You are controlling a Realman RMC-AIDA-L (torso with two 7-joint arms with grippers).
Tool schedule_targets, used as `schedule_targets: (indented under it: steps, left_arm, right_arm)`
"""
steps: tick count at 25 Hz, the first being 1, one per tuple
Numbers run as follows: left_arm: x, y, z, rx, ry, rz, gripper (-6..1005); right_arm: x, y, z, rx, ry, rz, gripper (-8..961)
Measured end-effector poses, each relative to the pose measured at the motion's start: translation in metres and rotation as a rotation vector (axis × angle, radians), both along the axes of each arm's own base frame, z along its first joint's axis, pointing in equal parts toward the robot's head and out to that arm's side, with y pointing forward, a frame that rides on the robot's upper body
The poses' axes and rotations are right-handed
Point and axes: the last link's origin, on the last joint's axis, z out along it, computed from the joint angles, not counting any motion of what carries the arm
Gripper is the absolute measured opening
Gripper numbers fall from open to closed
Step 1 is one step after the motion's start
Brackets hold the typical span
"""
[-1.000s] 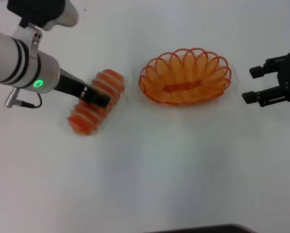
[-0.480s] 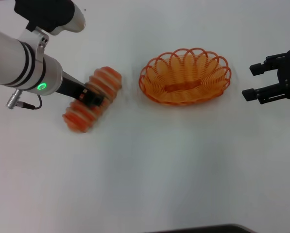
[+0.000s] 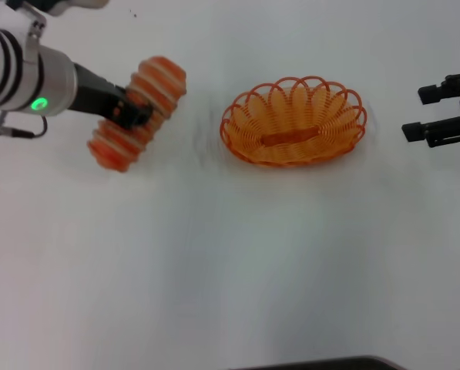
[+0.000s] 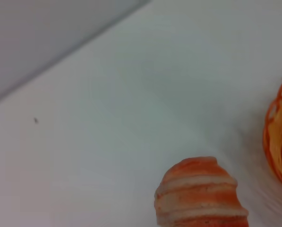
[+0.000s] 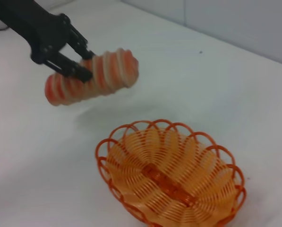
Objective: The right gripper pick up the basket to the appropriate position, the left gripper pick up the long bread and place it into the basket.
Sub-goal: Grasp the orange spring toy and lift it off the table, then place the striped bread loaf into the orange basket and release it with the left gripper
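Observation:
My left gripper [image 3: 131,113] is shut across the middle of the long bread [image 3: 137,112], an orange and cream ribbed loaf, and holds it in the air at the far left of the white table [image 3: 230,262]. The right wrist view shows the bread [image 5: 91,75] lifted above the table in the black fingers [image 5: 70,64]; its end shows in the left wrist view [image 4: 200,194]. The orange wire basket [image 3: 293,121] stands on the table to the right of the bread, empty; it also shows in the right wrist view [image 5: 171,177]. My right gripper [image 3: 428,114] is open and empty at the right edge, apart from the basket.
The white table spreads out bare in front of the basket. A grey wall [image 5: 235,19] rises behind the table's far edge. A small dark speck [image 4: 35,120] marks the table top.
My left gripper has lifted the bread off the table and carried it up and back. My right gripper has drawn back to the right, away from the basket.

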Motion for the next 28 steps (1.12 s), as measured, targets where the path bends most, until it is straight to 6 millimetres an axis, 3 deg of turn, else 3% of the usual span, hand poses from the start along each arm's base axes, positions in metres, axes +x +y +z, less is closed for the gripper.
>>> schedule_targets:
  steps: [3,7,13,17,23,28]
  left_arm:
    - [0.015,0.002,0.011,0.003,-0.011,-0.086,441]
    - [0.046,0.004,0.007,-0.041,-0.069,-0.211,416]
    - [0.084,0.011,-0.03,-0.196,-0.123,-0.327,370]
    - [0.086,0.015,-0.054,-0.29,-0.114,-0.316,332]
    - [0.082,0.018,-0.073,-0.325,-0.153,-0.302,418]
    - [0.082,0.018,-0.069,-0.309,-0.206,-0.312,654]
  right_arm:
    - [0.005,-0.003,0.004,0.014,0.003,-0.015,808]
    - [0.008,-0.006,0.006,0.016,0.004,-0.026,808]
    - [0.008,-0.007,0.003,0.006,0.005,-0.024,808]
    - [0.005,-0.009,0.0,-0.014,0.013,-0.017,808]
    - [0.003,-0.009,-0.003,-0.032,0.011,-0.008,808]
    - [-0.001,-0.007,-0.006,-0.052,0.003,0.008,809]
